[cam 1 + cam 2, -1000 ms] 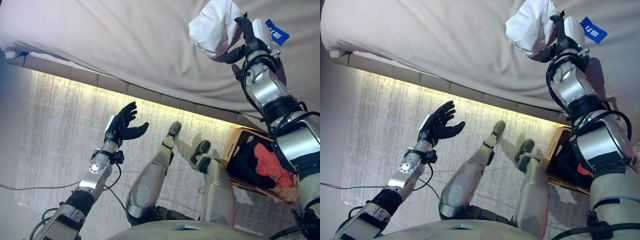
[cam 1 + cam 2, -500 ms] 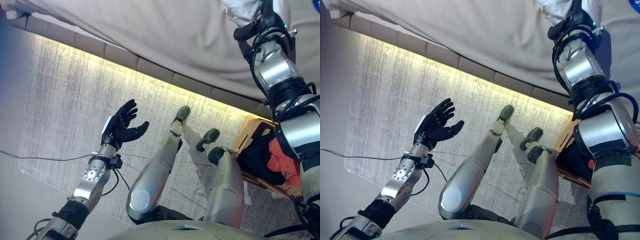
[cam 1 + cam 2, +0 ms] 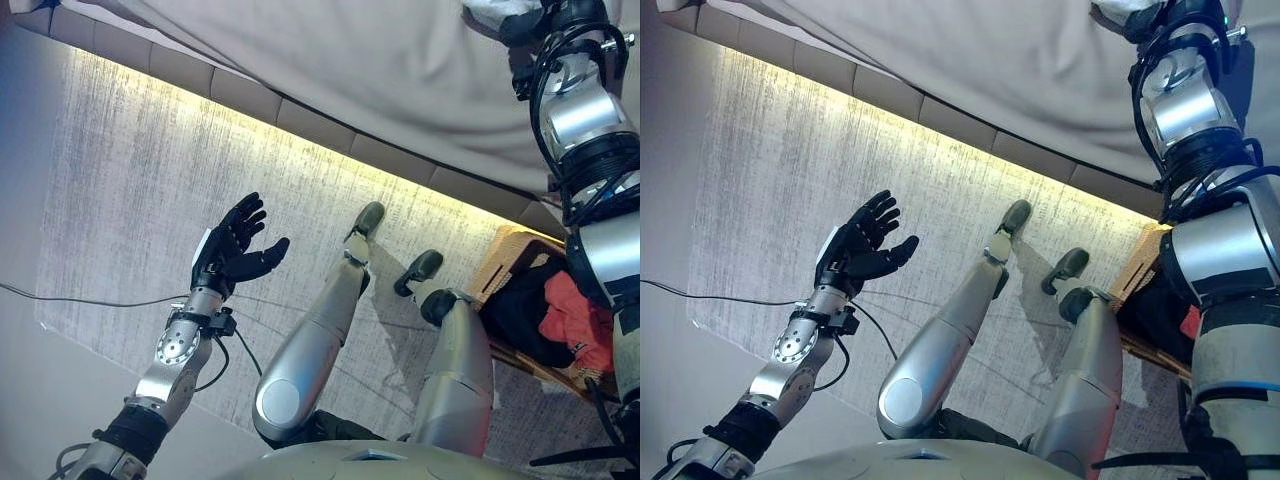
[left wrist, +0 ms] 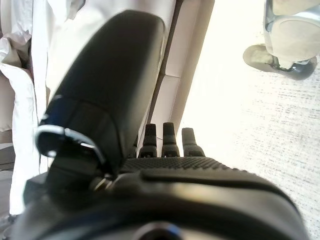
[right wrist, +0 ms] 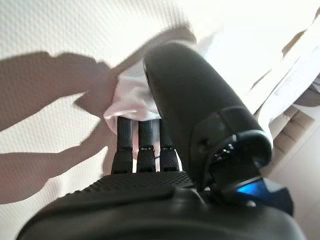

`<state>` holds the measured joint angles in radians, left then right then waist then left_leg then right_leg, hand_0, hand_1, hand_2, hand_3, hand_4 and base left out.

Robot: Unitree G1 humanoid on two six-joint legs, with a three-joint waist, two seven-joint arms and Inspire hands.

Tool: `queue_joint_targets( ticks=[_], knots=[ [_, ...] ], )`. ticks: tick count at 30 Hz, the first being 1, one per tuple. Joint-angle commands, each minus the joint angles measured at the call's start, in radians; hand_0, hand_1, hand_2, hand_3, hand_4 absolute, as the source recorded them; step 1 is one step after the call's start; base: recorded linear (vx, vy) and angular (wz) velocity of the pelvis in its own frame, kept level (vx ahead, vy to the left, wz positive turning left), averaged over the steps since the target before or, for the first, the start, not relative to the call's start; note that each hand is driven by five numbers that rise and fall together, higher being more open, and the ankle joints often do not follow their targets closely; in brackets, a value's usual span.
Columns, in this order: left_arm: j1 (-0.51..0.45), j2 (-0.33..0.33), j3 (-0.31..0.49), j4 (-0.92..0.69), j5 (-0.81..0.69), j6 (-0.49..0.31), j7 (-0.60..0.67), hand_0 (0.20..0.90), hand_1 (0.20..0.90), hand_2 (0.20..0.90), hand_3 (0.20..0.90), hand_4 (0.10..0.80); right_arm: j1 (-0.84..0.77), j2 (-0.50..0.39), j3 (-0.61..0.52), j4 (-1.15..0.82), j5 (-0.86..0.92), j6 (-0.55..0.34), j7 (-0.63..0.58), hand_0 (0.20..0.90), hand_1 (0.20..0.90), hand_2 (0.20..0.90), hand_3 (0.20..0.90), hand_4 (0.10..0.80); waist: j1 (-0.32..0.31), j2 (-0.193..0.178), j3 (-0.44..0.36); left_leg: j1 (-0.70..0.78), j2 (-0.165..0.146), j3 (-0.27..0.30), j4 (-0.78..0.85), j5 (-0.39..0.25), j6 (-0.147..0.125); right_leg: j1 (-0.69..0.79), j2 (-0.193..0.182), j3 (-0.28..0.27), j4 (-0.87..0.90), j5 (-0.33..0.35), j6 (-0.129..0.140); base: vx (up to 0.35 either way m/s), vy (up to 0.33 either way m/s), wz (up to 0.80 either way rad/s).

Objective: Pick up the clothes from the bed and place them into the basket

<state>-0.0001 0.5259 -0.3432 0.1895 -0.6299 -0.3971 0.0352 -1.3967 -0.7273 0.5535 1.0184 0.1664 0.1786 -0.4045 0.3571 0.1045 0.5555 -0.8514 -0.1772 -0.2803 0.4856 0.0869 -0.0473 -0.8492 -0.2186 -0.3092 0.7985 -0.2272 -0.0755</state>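
While the basket (image 3: pixel 505 262) by the robot's right leg already holds a dark garment (image 3: pixel 520 310) and a red-orange one (image 3: pixel 572 320), the task is partway through — at least one more piece is being taken off the bed (image 3: pixel 400 90). That piece is a white cloth (image 5: pixel 131 97), at the far right of the bed, at the right hand (image 5: pixel 150 145). In the right wrist view the fingers reach into its bunched folds and the thumb lies over the top, so the hand is still closing on it (a pinch of fabric, not a full fistful, as far as I can judge). From the head views only a corner of the cloth shows at the top edge, approx. above the right wrist, lifted or still lying on the sheet — can't tell which.

Left to do: grip it, lift it if it's still down, carry it back and down to the basket, let go, then check the bed for more.

The cloth looks thin, soft, crumpled, prob. light; loose ends may trail.

The left hand (image 3: pixel 232 248) hangs over the rug (image 3: pixel 130 180), fingers spread, palm inward, holding nothing.
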Motion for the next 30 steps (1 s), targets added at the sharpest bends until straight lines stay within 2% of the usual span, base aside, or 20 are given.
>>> queue_joint_targets(
  ticks=[1, 11, 18, 22, 23, 27, 30],
  knots=[
    [0.072, 0.053, 0.047, -0.087, -0.031, -0.102, -0.031, 0.900, 0.900, 0.900, 0.900, 0.800, -0.078, -0.074, 0.036, -0.036, -0.001, -0.098, -0.024, 0.300, 0.300, 0.300, 0.200, 0.100, 0.036, 0.059, -0.036, 0.010, -0.012, 0.084, 0.206, -0.235, 0.109, 0.059, 0.040, 0.005, 0.044, -0.048, 0.016, 0.000, 0.000, 0.00],
    [0.069, 0.055, 0.067, -0.050, -0.052, -0.115, -0.071, 0.900, 0.900, 0.900, 0.900, 0.800, -0.071, -0.100, 0.004, 0.006, 0.023, -0.131, -0.018, 0.300, 0.300, 0.300, 0.200, 0.100, 0.022, 0.035, -0.036, 0.174, -0.001, 0.088, 0.130, -0.235, 0.097, 0.225, 0.042, -0.002, -0.026, -0.045, 0.021, -0.003, 0.004, -0.02],
    [0.015, 0.047, 0.073, -0.001, 0.000, -0.085, -0.054, 0.900, 0.900, 0.900, 0.900, 0.800, -0.021, -0.152, -0.028, -0.020, 0.042, -0.190, 0.050, 0.300, 0.300, 0.300, 0.200, 0.100, -0.018, -0.018, -0.040, 0.409, 0.031, 0.103, 0.007, -0.232, 0.082, 0.468, 0.052, 0.007, -0.181, -0.028, 0.037, 0.007, 0.015, -0.18],
    [-0.006, 0.042, 0.058, 0.038, 0.045, -0.030, 0.007, 0.900, 0.900, 0.900, 0.900, 0.800, 0.043, -0.186, -0.031, -0.061, 0.040, -0.211, 0.092, 0.300, 0.300, 0.300, 0.200, 0.100, -0.057, -0.058, -0.106, 0.522, 0.058, 0.119, -0.067, -0.239, 0.076, 0.594, 0.081, 0.034, -0.332, 0.013, 0.050, 0.053, 0.025, -0.35],
    [-0.012, 0.040, 0.054, 0.058, 0.046, -0.020, 0.020, 0.900, 0.900, 0.900, 0.900, 0.800, 0.065, -0.196, -0.038, -0.071, 0.052, -0.211, 0.111, 0.300, 0.300, 0.300, 0.200, 0.100, -0.074, -0.067, -0.129, 0.549, 0.065, 0.126, -0.101, -0.212, 0.078, 0.625, 0.082, 0.034, -0.386, 0.051, 0.049, 0.028, 0.040, -0.32],
    [-0.016, 0.023, 0.054, 0.092, 0.103, 0.051, 0.069, 0.900, 0.900, 0.900, 0.900, 0.800, 0.163, -0.234, -0.078, -0.093, 0.071, -0.229, 0.180, 0.300, 0.300, 0.300, 0.200, 0.100, -0.129, -0.107, -0.226, 0.697, 0.090, 0.178, -0.220, -0.208, 0.079, 0.770, 0.101, 0.077, -0.553, 0.100, 0.076, 0.102, 0.010, -0.44],
    [-0.018, 0.018, 0.051, 0.110, 0.120, 0.080, 0.066, 0.900, 0.900, 0.900, 0.900, 0.800, 0.213, -0.249, -0.097, -0.099, 0.045, -0.237, 0.214, 0.300, 0.300, 0.300, 0.200, 0.100, -0.158, -0.120, -0.279, 0.752, 0.102, 0.203, -0.272, -0.196, 0.081, 0.812, 0.110, 0.098, -0.602, 0.126, 0.088, 0.092, 0.013, -0.20]
  ],
)
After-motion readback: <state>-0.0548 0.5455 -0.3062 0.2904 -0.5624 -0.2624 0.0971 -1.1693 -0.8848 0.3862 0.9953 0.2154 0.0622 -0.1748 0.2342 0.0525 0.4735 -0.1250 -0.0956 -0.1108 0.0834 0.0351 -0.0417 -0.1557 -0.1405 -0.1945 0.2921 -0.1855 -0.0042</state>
